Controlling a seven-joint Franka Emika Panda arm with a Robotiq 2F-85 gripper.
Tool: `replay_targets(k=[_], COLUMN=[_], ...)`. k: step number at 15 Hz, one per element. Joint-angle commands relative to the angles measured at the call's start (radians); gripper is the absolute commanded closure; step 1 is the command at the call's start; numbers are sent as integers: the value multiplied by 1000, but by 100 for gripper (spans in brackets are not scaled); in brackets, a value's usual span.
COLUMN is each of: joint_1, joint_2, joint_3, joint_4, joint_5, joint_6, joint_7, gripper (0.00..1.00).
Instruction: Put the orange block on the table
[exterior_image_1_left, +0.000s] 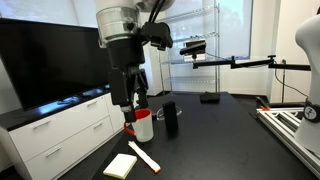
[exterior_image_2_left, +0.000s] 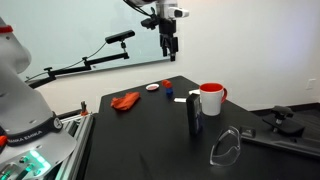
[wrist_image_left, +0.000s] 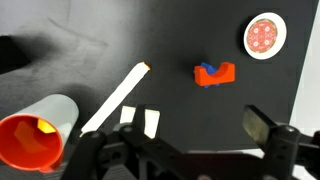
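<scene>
The orange block (wrist_image_left: 214, 70) is small and lies on the black table (wrist_image_left: 190, 110), resting on a small blue piece. It also shows in an exterior view (exterior_image_2_left: 167, 86), far from the mug. My gripper (wrist_image_left: 175, 140) is open and empty, held high above the table (exterior_image_2_left: 150, 140), as an exterior view shows (exterior_image_2_left: 168, 45). In the wrist view the block lies ahead of the jaws, apart from both fingers. In the exterior view with the cabinet, the gripper (exterior_image_1_left: 135, 97) hangs above the mug and the block is hidden.
A white mug with a red handle (exterior_image_2_left: 211, 98) stands by a black box (exterior_image_2_left: 194, 112). A long pale stick (wrist_image_left: 115, 97) and a yellow notepad (exterior_image_1_left: 120, 165) lie near the mug. An orange cloth (exterior_image_2_left: 125, 101), a round disc (wrist_image_left: 265, 35) and safety glasses (exterior_image_2_left: 228, 146) are on the table. A white cabinet (exterior_image_1_left: 60, 130) borders it.
</scene>
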Motion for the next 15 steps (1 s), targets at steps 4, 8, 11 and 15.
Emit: replay_targets(k=[4,8,11,15], joint_1=[41,51,52,52], joint_2=[50,64,74,83], joint_3=[13,19,19,13], joint_4=[11,1,-4,-16], joint_5=[-62,-49,-49,-67], joint_6=[68,66,66,80], joint_7=[0,1,1,-3], gripper=[0,0,0,0])
